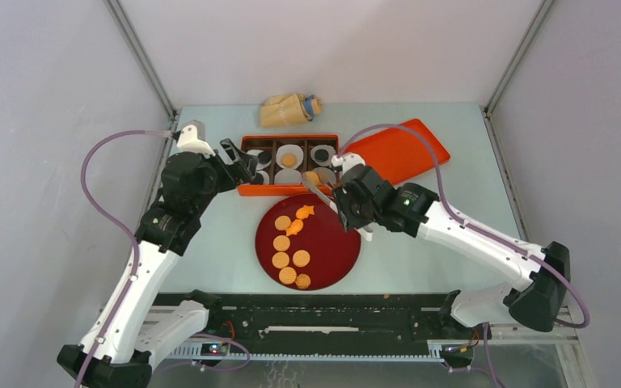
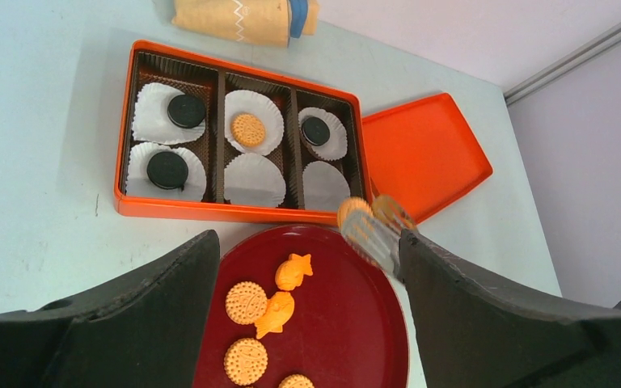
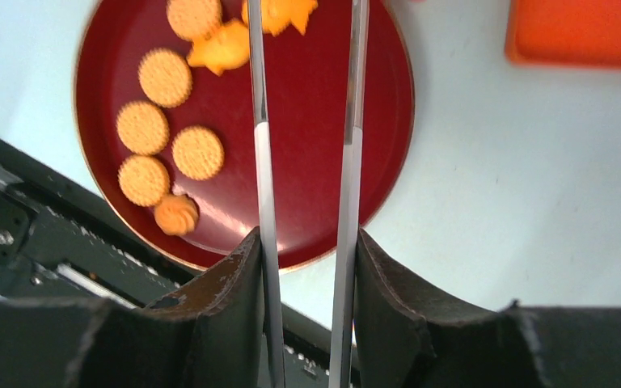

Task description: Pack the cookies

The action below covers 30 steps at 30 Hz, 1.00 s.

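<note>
Between the fingers of the right gripper [image 3: 307, 234], a pair of metal tongs [image 3: 260, 162], clamped tight near the handle end, both blades running out over the dark red plate [image 1: 331, 242]. At the tongs' tips, a blurred orange-tan cookie [image 2: 356, 208], right at the near-right corner of the orange box [image 2: 210, 212]; over the compartment or over the wall, cannot tell. Left gripper [image 2: 307, 238] spread wide and holding nothing, raised near the left end of the box, with the plate's far rim below. Inside the box, 6 compartments in 3 columns, each with a white paper liner [image 2: 252, 179]: black cookies [image 2: 186, 111] in both left compartments and the far-right 1, a tan round cookie [image 2: 248, 129] in the far-middle 1, bare liners in the near-middle and near-right. On the plate, just in front of the box, 5 round tan cookies [image 3: 166, 77], 1 swirled piece [image 3: 176, 214] closest to the arm bases, and 2 bright orange fish-shaped pieces [image 3: 222, 47] toward the far side, all on the plate's left half. Orange lid [image 1: 396, 149] lying flat on the table [image 1: 453, 234], touching the box's right end and angled. Tan bag [image 1: 289, 109] with a blue end beyond the box.
</note>
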### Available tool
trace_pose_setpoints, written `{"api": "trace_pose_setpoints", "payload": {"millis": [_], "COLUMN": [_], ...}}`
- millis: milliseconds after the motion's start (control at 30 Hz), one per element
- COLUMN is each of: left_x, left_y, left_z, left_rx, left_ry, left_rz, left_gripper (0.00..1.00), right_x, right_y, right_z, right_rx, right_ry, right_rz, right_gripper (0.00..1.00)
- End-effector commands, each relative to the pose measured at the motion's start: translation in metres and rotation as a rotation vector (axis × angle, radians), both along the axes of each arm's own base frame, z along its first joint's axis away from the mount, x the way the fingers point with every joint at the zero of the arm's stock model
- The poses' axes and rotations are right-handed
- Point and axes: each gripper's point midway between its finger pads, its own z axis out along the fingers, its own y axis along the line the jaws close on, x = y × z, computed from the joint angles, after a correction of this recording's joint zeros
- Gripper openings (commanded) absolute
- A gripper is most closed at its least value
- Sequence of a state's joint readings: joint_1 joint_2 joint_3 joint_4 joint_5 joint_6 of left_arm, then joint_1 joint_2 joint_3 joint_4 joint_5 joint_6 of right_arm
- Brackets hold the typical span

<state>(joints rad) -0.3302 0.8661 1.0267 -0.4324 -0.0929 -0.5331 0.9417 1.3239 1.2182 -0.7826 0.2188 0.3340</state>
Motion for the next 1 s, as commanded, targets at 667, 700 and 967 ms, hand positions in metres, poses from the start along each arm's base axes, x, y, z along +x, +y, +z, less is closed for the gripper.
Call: {"api": "trace_pose_setpoints", "payload": {"millis": [667,700,967], "left_x": [0.005,0.005,0.005], "left_y": [0.014,0.014,0.008], "left_z": [-0.012,-0.012,-0.013], "left_rx": [0.076,0.075,0.070], "left_ry": [0.015,0.016,0.016], "left_rz": [0.052,0.050,0.019], "left_gripper": [0.86,0.86,0.87], "right_x": [0.115,0.115,0.108], "right_y": [0.097,0.096,0.080], "right_z": [-0.028,-0.030,-0.025], "right_rx": [0.004,0.001,-0.030], "right_ry": [-0.053,-0.049,-0.068], "right_rz": [0.102,0.099,0.065], "right_gripper": [0.25,0.25,0.52]}}
